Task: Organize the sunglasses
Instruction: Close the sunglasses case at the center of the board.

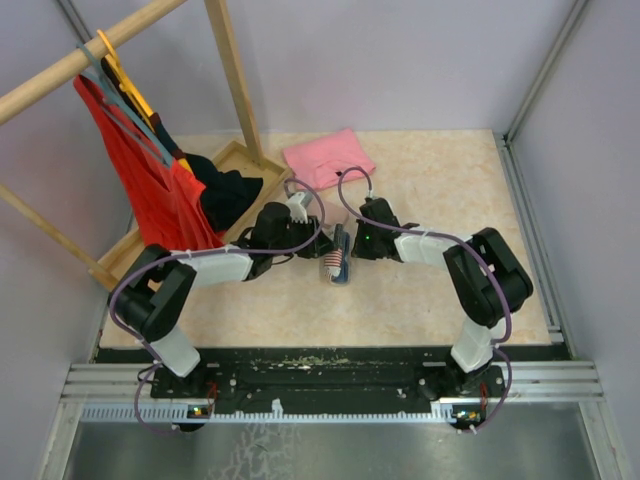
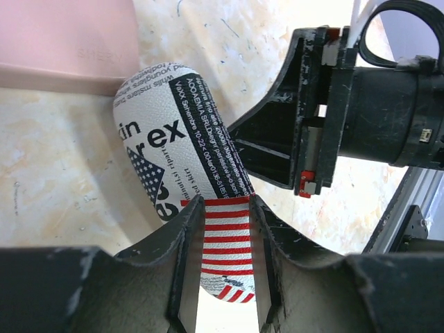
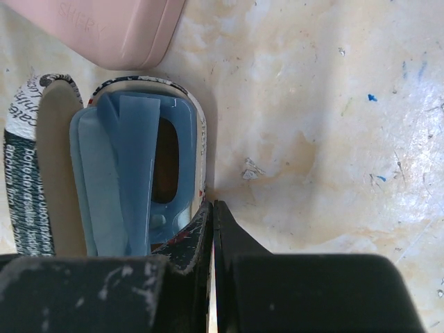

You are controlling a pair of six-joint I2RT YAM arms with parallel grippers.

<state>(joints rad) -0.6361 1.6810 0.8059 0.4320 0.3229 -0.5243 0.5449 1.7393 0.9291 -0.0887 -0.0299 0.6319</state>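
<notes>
The flag-patterned case (image 1: 338,262) lies open mid-table between both arms. In the right wrist view its base holds the grey-blue sunglasses (image 3: 184,173) with dark lenses, partly covered by their folded light blue arms (image 3: 125,173). The lid (image 3: 21,173) stands open to the left. My left gripper (image 2: 223,201) is closing on the red-striped end of the case's lid (image 2: 187,132), one finger on each side. My right gripper (image 3: 212,207) is shut with nothing between its fingers, its tips at the case's right rim.
A pink case (image 1: 328,157) lies just behind the flag-patterned one. A wooden rack with a red garment (image 1: 150,190) and a wooden tray (image 1: 235,155) holding dark cloth stand at the left. Grey walls close in the table.
</notes>
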